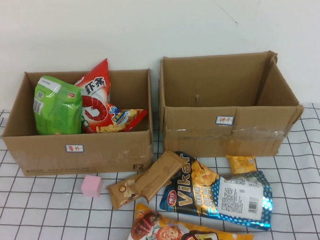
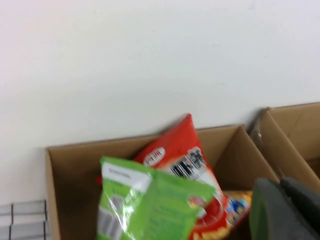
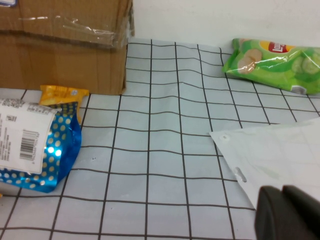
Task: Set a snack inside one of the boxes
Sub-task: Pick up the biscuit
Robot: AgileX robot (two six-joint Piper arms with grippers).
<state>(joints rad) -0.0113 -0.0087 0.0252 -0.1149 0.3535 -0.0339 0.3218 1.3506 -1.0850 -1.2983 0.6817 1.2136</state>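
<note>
The left cardboard box (image 1: 76, 148) holds a green bag (image 1: 57, 106), a red bag (image 1: 96, 98) and a small orange snack (image 1: 123, 120). The right box (image 1: 228, 128) looks empty. In front of them lie brown bars (image 1: 147, 179), a blue Vikar bag (image 1: 220, 194), a small yellow packet (image 1: 241, 164) and an orange bag (image 1: 187, 235). Neither gripper shows in the high view. My left gripper (image 2: 281, 186) is shut and empty, facing the left box (image 2: 70, 155) from the front. My right gripper (image 3: 283, 193) is shut and empty, held well above the table.
A pink cube (image 1: 92, 185) lies before the left box. In the right wrist view a green chips bag (image 3: 272, 62) lies by the wall, with the blue bag (image 3: 30, 150), yellow packet (image 3: 62, 95) and right box (image 3: 60, 55) across the checked cloth.
</note>
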